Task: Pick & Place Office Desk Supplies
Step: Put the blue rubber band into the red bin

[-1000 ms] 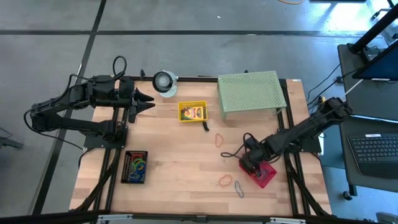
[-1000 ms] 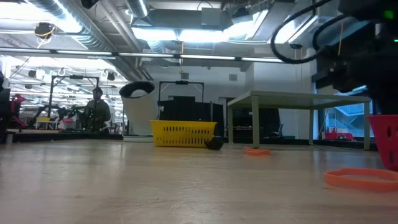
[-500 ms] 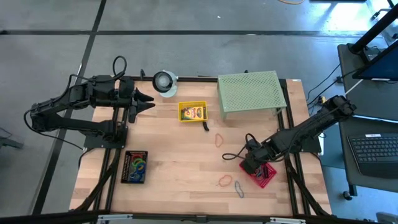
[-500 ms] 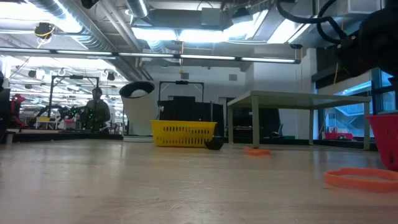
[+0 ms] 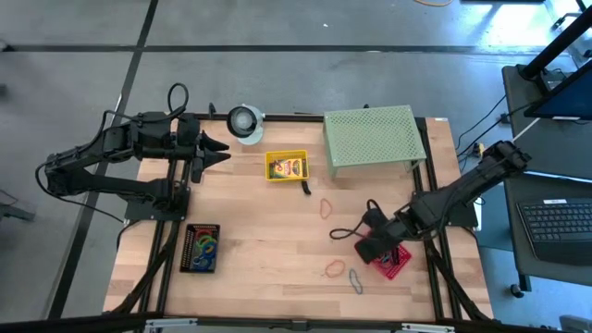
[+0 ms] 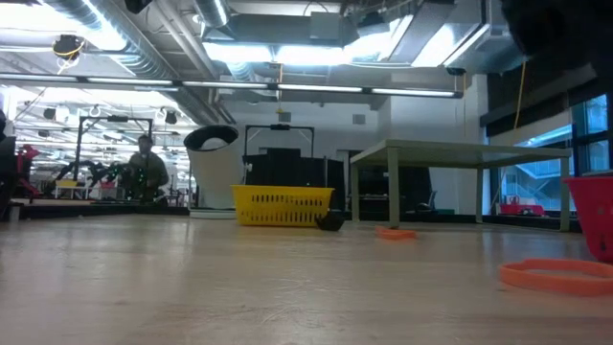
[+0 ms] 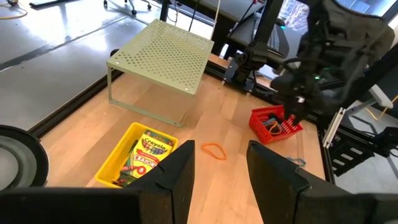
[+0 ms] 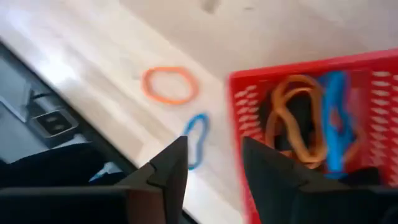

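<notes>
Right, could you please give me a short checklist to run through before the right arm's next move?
1. Right gripper empty, jaws apart: ok.
2. Red basket upright, bands inside: ok.
3. Orange band and blue band on the table outside the basket: not ok.
4. Another orange band lies loose near the green stand: not ok.
5. Left gripper waiting at the far side: ok.

A pale wooden surface [image 6: 239,287] stretches away at eye level. Toward its far edge sits a yellow basket [image 6: 283,205], with a small dark clip [image 6: 330,222] just beside it. A green stand [image 6: 460,153] rises on thin legs farther along, an orange rubber band [image 6: 396,233] lying before it. Nearer, another orange band [image 6: 558,275] rests flat next to a red basket [image 6: 596,213] at the frame's edge. A person [image 6: 146,171] stands far back.
</notes>
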{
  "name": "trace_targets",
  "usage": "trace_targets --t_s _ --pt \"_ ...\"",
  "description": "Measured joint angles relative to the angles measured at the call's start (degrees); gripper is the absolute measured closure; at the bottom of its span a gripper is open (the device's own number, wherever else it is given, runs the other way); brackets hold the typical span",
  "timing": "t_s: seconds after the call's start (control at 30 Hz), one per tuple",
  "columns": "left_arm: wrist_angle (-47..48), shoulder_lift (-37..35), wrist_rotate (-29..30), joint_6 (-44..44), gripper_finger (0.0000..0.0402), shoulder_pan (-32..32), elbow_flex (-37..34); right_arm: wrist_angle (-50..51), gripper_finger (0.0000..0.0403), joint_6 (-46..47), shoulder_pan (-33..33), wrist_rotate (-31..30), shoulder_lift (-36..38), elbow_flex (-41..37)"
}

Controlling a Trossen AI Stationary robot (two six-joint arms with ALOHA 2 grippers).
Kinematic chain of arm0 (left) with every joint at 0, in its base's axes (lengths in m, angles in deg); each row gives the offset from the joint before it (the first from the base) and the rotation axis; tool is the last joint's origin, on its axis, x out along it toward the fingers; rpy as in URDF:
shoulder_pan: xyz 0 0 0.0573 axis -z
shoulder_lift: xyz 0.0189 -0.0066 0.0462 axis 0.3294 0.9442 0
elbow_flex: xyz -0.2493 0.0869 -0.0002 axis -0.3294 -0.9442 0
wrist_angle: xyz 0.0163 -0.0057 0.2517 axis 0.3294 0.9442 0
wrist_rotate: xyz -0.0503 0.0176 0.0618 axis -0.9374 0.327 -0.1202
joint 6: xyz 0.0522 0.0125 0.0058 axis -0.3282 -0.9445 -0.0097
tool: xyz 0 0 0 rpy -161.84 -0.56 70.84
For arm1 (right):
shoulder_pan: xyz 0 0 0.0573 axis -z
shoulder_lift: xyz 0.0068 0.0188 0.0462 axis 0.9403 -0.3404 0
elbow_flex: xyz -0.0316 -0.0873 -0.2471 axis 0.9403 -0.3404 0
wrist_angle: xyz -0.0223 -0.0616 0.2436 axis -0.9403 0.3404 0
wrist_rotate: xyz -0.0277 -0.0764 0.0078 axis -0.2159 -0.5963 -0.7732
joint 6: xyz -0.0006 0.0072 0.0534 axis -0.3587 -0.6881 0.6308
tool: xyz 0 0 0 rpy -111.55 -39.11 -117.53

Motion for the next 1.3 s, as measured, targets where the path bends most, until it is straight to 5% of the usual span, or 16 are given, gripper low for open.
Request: trace_targets --t_s 0.37,0.7,1.3 --pt "0.0 0.7 0.0 0.4 0.0261 0.0 0.0 -0.5 0.0290 3.4 -8.1 -0.6 -18.1 15.1" --pt "0.0 2.3 -0.2 0.2 0.0261 0.0 0.0 1.5 0.0305 11.6 -9.1 0.2 -34.1 23.0" --pt "-0.3 2.2 -7.3 0.5 0.0261 0.0 0.0 5.7 0.0279 19.3 -8.9 -1.7 -37.5 21.9"
